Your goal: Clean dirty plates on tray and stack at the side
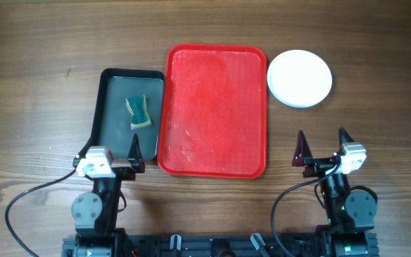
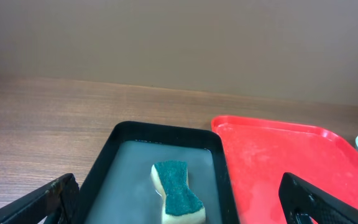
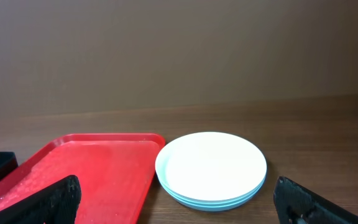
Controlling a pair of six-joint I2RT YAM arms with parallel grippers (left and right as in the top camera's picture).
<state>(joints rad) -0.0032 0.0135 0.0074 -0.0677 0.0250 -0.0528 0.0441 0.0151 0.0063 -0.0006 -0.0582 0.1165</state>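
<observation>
The plates (image 1: 300, 78) sit in one stack on the wood right of the red tray (image 1: 215, 111), white one on top and two pale blue ones under it; the stack also shows in the right wrist view (image 3: 211, 167). The tray holds no plates and shows faint wet marks; it also shows in the left wrist view (image 2: 278, 162) and the right wrist view (image 3: 86, 171). My left gripper (image 1: 116, 151) is open and empty at the table's front, below the black tray. My right gripper (image 1: 323, 146) is open and empty, in front of the stack.
A smaller black tray (image 1: 113, 107) with a grey floor stands left of the red tray, touching it. A green-topped yellow sponge (image 1: 139, 111) lies in it, also in the left wrist view (image 2: 177, 191). Bare wooden table lies all round.
</observation>
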